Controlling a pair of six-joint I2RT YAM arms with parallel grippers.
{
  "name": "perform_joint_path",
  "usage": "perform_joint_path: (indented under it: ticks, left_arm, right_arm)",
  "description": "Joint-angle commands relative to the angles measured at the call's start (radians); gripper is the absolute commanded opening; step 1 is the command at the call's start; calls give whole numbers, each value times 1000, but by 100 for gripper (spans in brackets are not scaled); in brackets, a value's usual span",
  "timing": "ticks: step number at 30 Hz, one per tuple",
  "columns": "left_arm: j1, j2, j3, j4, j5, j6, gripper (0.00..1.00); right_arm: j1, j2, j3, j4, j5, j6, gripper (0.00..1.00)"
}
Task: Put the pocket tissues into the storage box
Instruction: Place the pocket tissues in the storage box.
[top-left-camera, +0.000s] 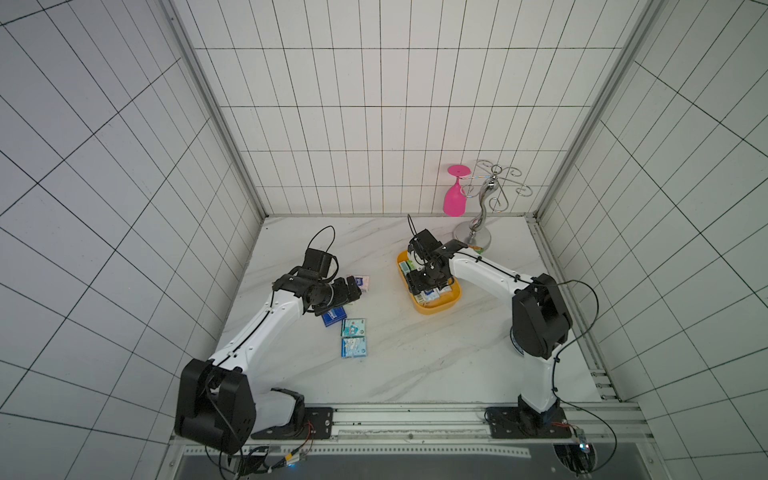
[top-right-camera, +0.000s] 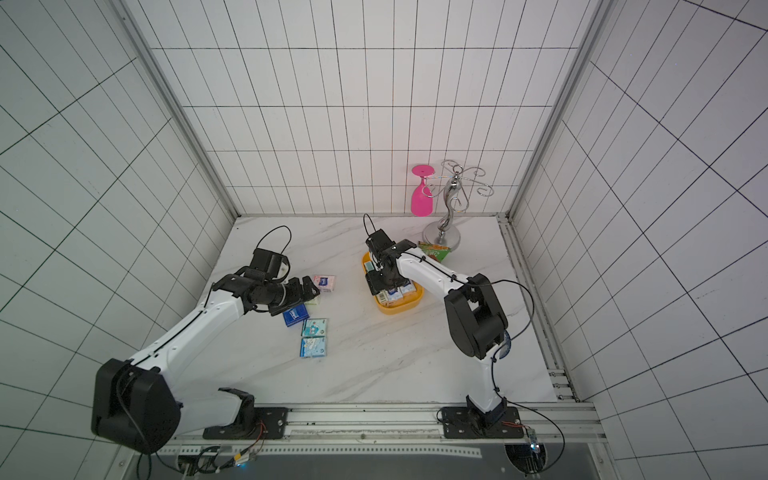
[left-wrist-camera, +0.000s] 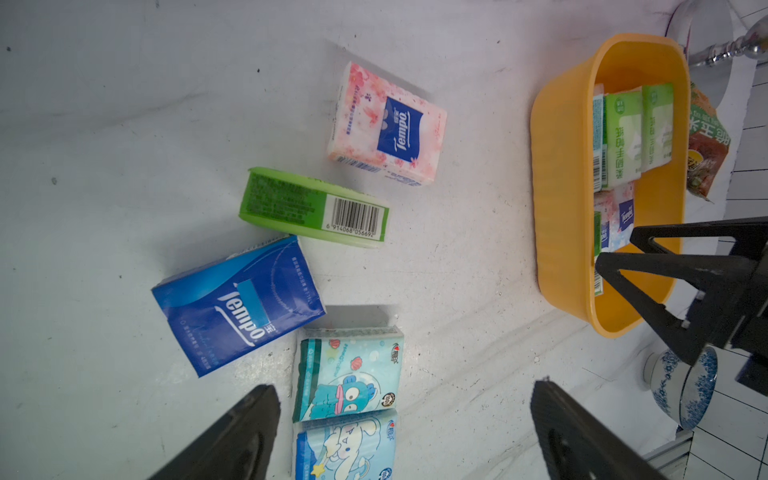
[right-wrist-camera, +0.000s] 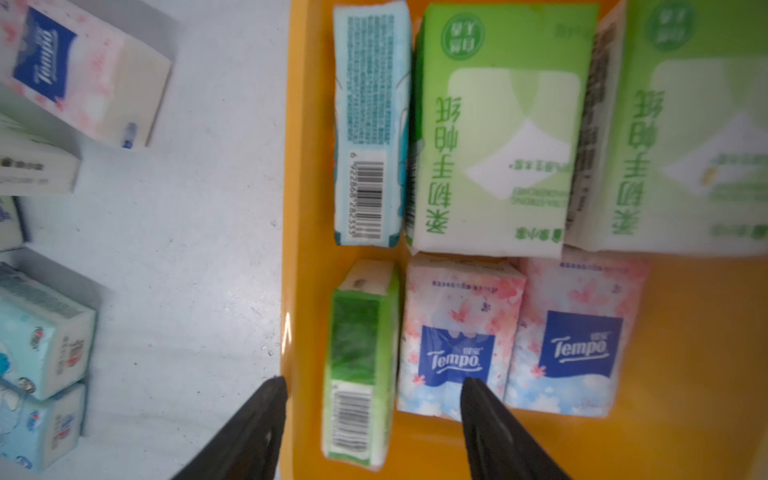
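Pocket tissues (left-wrist-camera: 239, 305): flat printed packets, green, blue, pink, teal.

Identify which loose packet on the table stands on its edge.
The green packet, barcode side up, between the pink Tempo and blue Tempo; the others lie flat.

"Tempo" on dark blue packet (left-wrist-camera: 239, 305) and pink blossom packet (left-wrist-camera: 388, 124); barcode 6914068056692 on green packet (left-wrist-camera: 313, 208); "Tempo" on two pink packets (right-wrist-camera: 459, 336) in box.
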Motion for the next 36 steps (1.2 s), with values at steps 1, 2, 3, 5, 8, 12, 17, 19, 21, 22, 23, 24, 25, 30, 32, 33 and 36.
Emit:
perform_joint_path:
  ticks: [1, 2, 3, 5, 8, 12, 17, 19, 21, 22, 23, 24, 25, 30, 32, 33, 36]
  left_arm:
    - [-3, -24, 6, 2, -14, 14, 98]
    - [-3, -27, 5, 0, -16, 15, 98]
    - [-3, -30, 4, 1, -18, 16, 98]
    - [-3, -35, 0, 0, -22, 19, 98]
    - [-2, -37, -2, 2, -34, 17, 98]
    - [3, -41, -13, 14, -53, -7, 98]
    - [71, -61, -50, 38, -28, -36, 98]
    - [129, -76, -75, 54, 10, -50, 98]
    - [189, -95, -105, 67, 43, -61, 98]
    - [214, -104, -114, 68, 55, -64, 98]
    - [239, -114, -123, 68, 66, -64, 98]
    - [259, -123, -132, 66, 78, -63, 98]
    - [272, -132, -138, 61, 84, -63, 98]
    - [322, -169, -183, 46, 116, -83, 98]
    - [322, -175, -208, 53, 138, -96, 98]
    - [323, -178, -227, 65, 152, -106, 98]
    - [322, -198, -294, 134, 184, -143, 98]
  right_arm:
    - [-28, -56, -32, 24, -91, 70, 67]
    - [-36, -64, -43, 23, -94, 76, 66]
    - [-42, -72, -50, 23, -98, 78, 65]
    - [-50, -91, -58, 22, -96, 76, 65]
    - [-50, -110, -57, 24, -91, 62, 65]
    - [-42, -129, -60, 23, -136, 68, 64]
    - [31, -152, -70, 23, -143, 103, 70]
    - [77, -157, -80, 63, -133, 122, 75]
    - [127, -159, -99, 102, -129, 141, 80]
    - [151, -159, -110, 119, -131, 140, 82]
    - [177, -153, -118, 137, -127, 134, 85]
    - [201, -146, -123, 151, -122, 120, 86]
    - [221, -137, -124, 159, -116, 101, 87]
    - [298, -60, -81, 157, -74, -14, 89]
    - [305, -43, -64, 159, -71, -13, 89]
    - [305, -37, -56, 159, -66, -8, 89]
    - [305, -41, -49, 159, -43, 6, 89]
